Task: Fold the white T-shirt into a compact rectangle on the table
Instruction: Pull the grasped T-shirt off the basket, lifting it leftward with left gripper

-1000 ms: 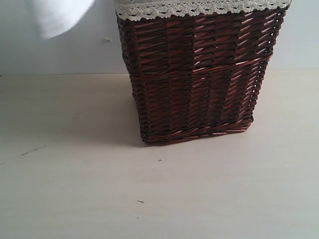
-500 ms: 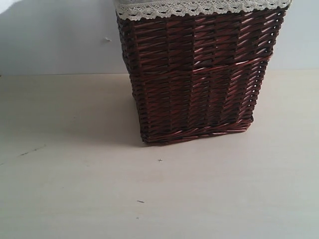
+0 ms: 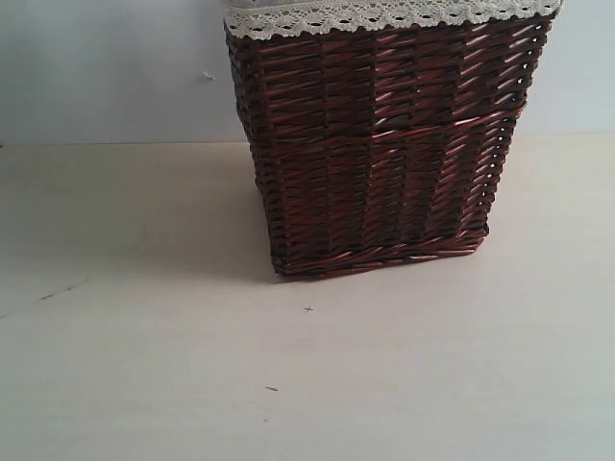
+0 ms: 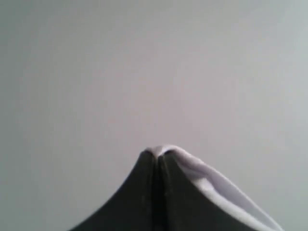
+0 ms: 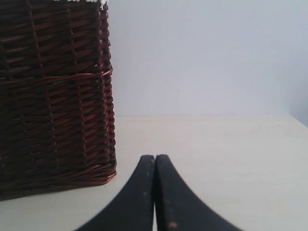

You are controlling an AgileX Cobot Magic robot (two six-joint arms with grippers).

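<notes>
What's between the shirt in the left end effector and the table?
Nothing visible. The left end effector pinches the white T-shirt; the table is bare left of and before the basket.

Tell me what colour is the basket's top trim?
Cream lace trim atop the dark brown wicker basket; exterior view best.

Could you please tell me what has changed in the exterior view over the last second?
The white T-shirt, pinched in the shut left gripper, has risen out of the exterior view's top left corner. The basket and table are unchanged.
</notes>
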